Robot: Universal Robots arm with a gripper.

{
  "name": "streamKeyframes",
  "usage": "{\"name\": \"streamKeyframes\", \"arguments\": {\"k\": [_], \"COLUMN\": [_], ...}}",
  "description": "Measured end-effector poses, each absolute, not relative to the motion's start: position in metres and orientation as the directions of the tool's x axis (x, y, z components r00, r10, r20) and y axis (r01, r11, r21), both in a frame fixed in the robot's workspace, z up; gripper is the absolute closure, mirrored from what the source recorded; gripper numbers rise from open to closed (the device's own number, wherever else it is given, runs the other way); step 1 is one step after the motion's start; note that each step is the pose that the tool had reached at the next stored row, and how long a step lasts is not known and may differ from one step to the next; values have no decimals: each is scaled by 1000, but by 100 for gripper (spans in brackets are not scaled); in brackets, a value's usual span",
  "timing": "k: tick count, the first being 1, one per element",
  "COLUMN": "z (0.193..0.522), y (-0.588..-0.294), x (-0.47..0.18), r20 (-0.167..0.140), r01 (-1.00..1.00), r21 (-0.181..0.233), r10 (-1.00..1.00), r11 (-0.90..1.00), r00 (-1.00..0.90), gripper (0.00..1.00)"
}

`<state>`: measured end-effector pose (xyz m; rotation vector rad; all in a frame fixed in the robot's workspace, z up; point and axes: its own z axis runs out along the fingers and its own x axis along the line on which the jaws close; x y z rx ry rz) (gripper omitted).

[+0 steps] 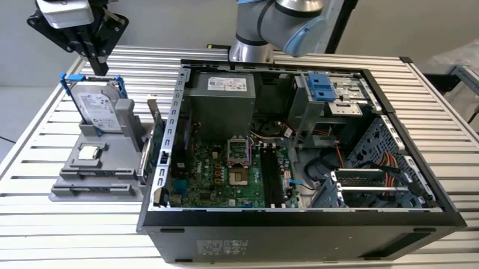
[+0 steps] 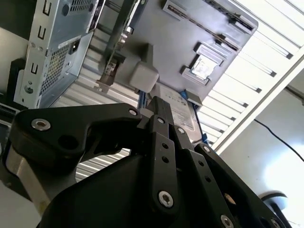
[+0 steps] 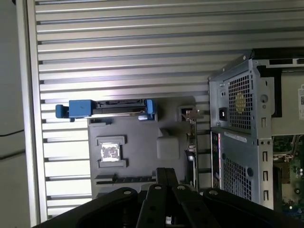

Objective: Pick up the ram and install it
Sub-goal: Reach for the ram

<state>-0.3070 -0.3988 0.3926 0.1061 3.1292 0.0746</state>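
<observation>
While the pincer (image 1: 100, 68) hangs fingers-down high over the grey holder (image 1: 82, 188), I read it as clenched with nothing between its fingers; in both wrist views the two fingers sit together with no gap I can make out.

Ram (image 3: 191, 145): not yet picked. It stands on its long edge in a slot of the holder, below the pincer and nearer the exterior camera than it, at the holder's near end. My guess is that the slot keeps it on edge so the upper long edge stays free and a downward-pointing pincer can close across the two thin faces.

Ram's long axis: level, running across the holder's near end, from left to right in the exterior view. Flat faces upright, one toward the exterior camera, the other toward the holder's middle. Which end carries what, I cannot tell.

Almost straight below the pincer: hard drive (image 1: 97, 106), upright in its blue frame. Below and nearer the camera than the pincer: processor chip (image 1: 90, 152), lying flat in its recess.

The case lies on its side on the desk (image 1: 45, 235), open face up, well to the exterior view's right of the pincer. I take that as putting the board within reach from above. The long dark slots (image 1: 272, 176) on the board look unfilled, so I judge the install not yet done
</observation>
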Motion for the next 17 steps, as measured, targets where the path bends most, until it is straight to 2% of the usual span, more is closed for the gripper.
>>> {"name": "streamKeyframes", "arguments": {"k": [17], "z": [393], "y": [-399], "x": [-337], "r20": [-8], "r01": [65], "r21": [48], "r10": [65], "r11": [997], "r00": [-998], "gripper": [100]}}
